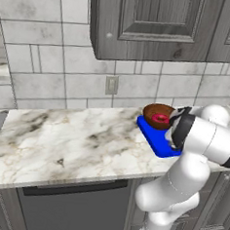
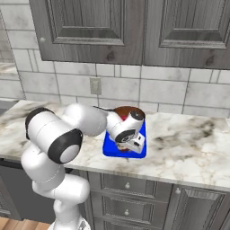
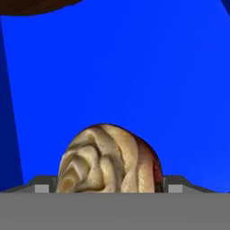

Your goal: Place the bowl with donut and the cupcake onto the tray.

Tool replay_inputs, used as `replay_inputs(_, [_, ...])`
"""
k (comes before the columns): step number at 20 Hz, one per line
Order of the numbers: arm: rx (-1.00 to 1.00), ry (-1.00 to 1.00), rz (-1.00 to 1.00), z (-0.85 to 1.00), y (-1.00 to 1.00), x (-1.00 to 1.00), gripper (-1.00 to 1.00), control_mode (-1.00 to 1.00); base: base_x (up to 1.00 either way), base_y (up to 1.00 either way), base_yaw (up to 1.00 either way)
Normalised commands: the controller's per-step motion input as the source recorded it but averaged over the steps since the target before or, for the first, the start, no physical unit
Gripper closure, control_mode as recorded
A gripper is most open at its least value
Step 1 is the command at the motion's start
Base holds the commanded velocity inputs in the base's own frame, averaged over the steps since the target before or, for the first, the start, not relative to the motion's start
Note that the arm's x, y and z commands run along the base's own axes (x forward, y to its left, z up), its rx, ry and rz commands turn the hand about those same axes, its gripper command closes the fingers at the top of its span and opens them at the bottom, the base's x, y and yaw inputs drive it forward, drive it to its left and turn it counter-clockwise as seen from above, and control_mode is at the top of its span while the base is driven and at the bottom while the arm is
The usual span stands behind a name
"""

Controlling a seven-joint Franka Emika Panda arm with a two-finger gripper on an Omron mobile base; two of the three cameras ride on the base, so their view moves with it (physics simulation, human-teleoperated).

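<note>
From the left base view, a white-and-grey marble counter (image 1: 70, 143) runs under grey wood cabinets (image 1: 158, 22) and a tiled wall. One flat bright blue tray (image 1: 156, 140) lies on it, carrying one reddish-brown wooden bowl (image 1: 154, 111) with one pink-iced donut (image 1: 160, 119).

From the right base view, the arm covers most of the tray.

In the hand view, the jaws (image 3: 109, 188) grip one cream-swirled cupcake (image 3: 110, 161) over the tray.

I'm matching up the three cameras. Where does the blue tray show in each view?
Left base view: tray right of centre on the counter, partly behind the arm.
Right base view: tray at centre, under the gripper.
Hand view: tray as backdrop behind the cupcake.
Shared landmark: bowl at the tray's far end.
</note>
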Motion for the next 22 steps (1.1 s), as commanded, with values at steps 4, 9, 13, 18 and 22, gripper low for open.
replay_inputs(4, [0.03, 0.0, 0.11, -0.22, 0.04, 0.13, 1.0, -1.0, 0.0, 0.0, 0.0])
replay_inputs(9, [0.01, 0.0, 0.09, -0.13, 0.04, 0.14, -1.0, -1.0, 0.0, 0.0, 0.0])
replay_inputs(13, [0.0, 0.01, 0.05, -0.03, 0.0, 0.02, -1.0, -1.0, 0.0, 0.0, 0.0])
replay_inputs(18, [-0.01, 0.02, 0.0, 0.05, 0.0, 0.02, -1.0, -1.0, 0.0, 0.0, 0.0])
replay_inputs(22, [-0.01, 0.0, 0.02, 0.02, 0.0, 0.05, -1.0, -1.0, 0.0, 0.0, 0.0])
